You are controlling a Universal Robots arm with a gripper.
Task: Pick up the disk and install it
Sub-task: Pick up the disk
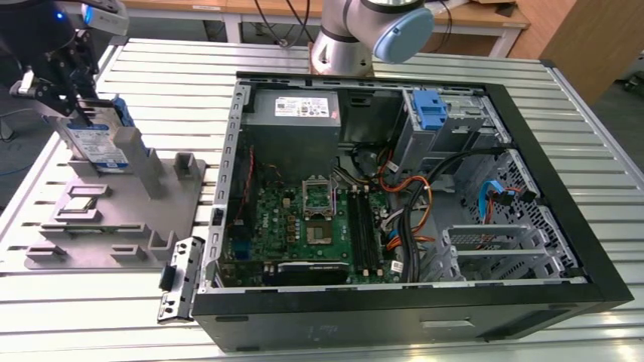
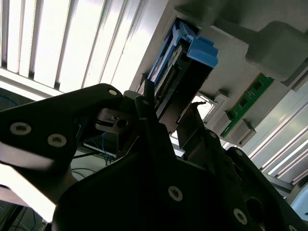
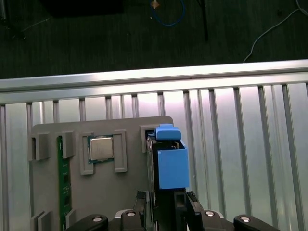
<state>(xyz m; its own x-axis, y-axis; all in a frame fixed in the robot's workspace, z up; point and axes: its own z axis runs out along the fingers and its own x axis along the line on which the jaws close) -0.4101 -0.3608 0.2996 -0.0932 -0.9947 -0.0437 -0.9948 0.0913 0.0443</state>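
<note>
The disk (image 1: 101,143) stands on edge at the back of the grey fixture tray (image 1: 121,226), at the exterior view's left, its white-and-blue label facing the front. My gripper (image 1: 65,94) comes down onto its top edge. In the first wrist view the disk (image 3: 168,161) is seen edge-on with its blue rails, and my gripper (image 3: 166,202) has a finger beside each broad side, not yet shut on it. The second wrist view has the disk (image 2: 180,72) running away from a dark finger (image 2: 149,110).
The open computer case (image 1: 533,173) fills the middle and right of the slatted metal table (image 1: 593,83), with a blue latch (image 1: 430,109) and a grey box (image 1: 297,109) at its back. The fixture tray (image 3: 130,187) also carries a processor chip (image 3: 101,148) and a green memory stick (image 3: 62,183).
</note>
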